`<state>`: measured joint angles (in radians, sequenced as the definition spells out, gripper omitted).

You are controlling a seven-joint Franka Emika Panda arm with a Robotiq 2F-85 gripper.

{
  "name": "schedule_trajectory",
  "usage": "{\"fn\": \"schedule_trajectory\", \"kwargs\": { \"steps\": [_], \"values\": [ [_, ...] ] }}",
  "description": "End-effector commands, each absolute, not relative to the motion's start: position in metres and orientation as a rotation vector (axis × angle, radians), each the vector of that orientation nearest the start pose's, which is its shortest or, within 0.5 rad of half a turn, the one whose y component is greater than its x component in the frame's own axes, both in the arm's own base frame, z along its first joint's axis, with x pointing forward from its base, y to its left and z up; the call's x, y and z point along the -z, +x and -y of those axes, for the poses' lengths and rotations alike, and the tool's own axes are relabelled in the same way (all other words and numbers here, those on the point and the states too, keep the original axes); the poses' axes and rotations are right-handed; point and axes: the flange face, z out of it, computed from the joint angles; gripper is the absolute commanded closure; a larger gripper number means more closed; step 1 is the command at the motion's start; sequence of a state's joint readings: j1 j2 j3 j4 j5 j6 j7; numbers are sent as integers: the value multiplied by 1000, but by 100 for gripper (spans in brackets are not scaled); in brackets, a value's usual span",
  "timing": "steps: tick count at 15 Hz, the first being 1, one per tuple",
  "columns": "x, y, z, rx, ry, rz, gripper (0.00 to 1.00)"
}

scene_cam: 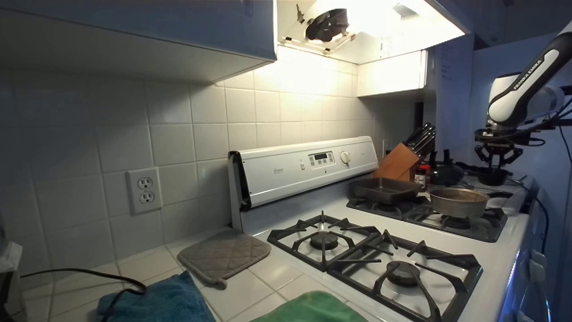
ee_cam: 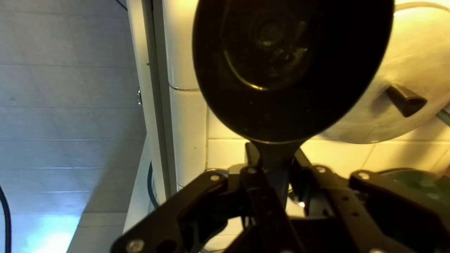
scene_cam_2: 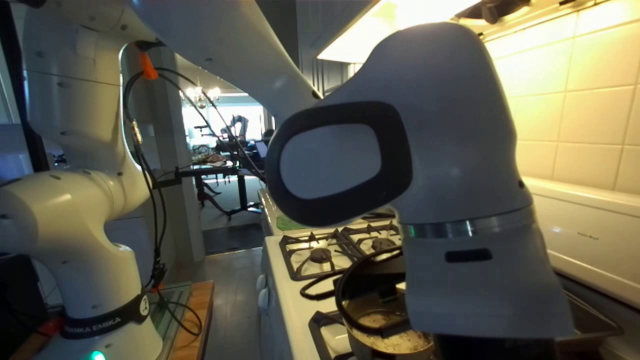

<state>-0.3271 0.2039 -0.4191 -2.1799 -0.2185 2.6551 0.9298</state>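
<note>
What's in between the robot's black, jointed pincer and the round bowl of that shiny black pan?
Just a narrow dark handle! In the wrist view, it runs from the pan straight into the grip of the pincer.

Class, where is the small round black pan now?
In the wrist view, the small round black pan is at top centre, left of a round pale lid; the black jointed pincer grips the pan's handle.

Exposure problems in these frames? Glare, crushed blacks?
In both exterior views, hood light blown out; in an exterior view, window washed out; wrist view: pan nearly black with few glints, bluish glare on floor, lower left.
</note>
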Motion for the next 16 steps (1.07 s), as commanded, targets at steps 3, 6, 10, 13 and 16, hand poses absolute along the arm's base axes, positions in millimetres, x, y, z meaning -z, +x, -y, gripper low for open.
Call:
{"fn": "schedule_trajectory", "kwargs": {
  "steps": [3, 6, 10, 13, 16],
  "values": [
    [-309, 439, 415, 448, -2370, -2291, 94],
    [-298, 442, 424, 430, -2348, -2320, 94],
    [-284, 449, 430, 421, -2368, -2333, 94],
    [-275, 453, 432, 417, -2390, -2338, 94],
    [-268, 456, 434, 428, -2406, -2345, 94]
  ]
}}
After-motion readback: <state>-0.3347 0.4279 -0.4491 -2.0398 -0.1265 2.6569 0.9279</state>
